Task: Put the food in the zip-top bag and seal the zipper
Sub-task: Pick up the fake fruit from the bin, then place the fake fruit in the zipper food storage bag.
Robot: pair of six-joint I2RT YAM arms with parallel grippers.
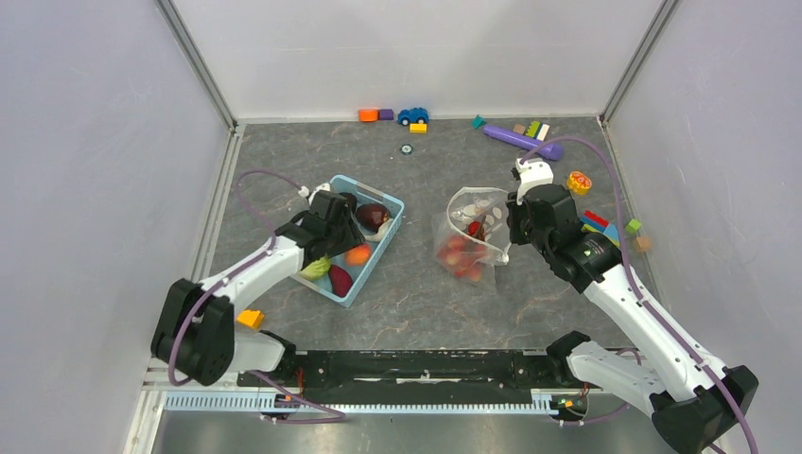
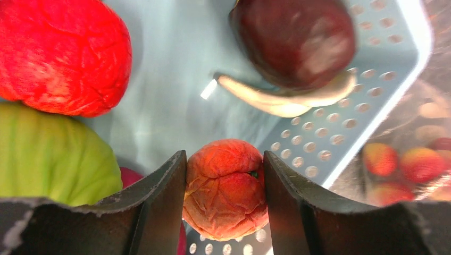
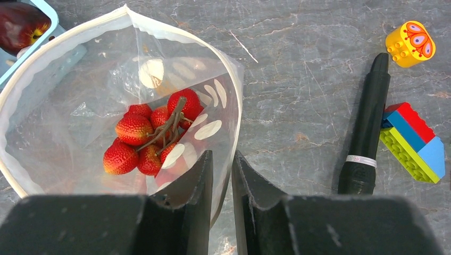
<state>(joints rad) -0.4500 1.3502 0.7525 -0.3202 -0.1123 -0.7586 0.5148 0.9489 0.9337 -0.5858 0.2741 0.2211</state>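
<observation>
Left gripper (image 2: pixel 223 166): the jaws are clamping an orange-red piece (image 2: pixel 225 194) from both sides, inside the light blue basket (image 2: pixel 421 37). A maroon piece (image 2: pixel 295 40), a red piece (image 2: pixel 58 53) and a green piece (image 2: pixel 48 156) are lying loose in the same basket.

Right gripper (image 3: pixel 222 166): the jaws are standing nearly together, pinching the near wall of the zip-top bag (image 3: pixel 64 127) at its rim and holding the mouth up as a wide loop. The zipper (image 3: pixel 178 34) is running around that loop unsealed; no slider tab is showing. A strawberry cluster (image 3: pixel 149 139) is lying at the bottom of the bag.

Governing relation: in the overhead view the bag is sitting to the right of the basket, apart from it, with bare table (image 1: pixel 416 284) between. The held piece is therefore lying left of the mouth, and the left arm is the one carrying it. In my judgement the coming move is calling for a lift over the basket wall, then a rightward carry to above the opening, on the side away from the right jaws
</observation>
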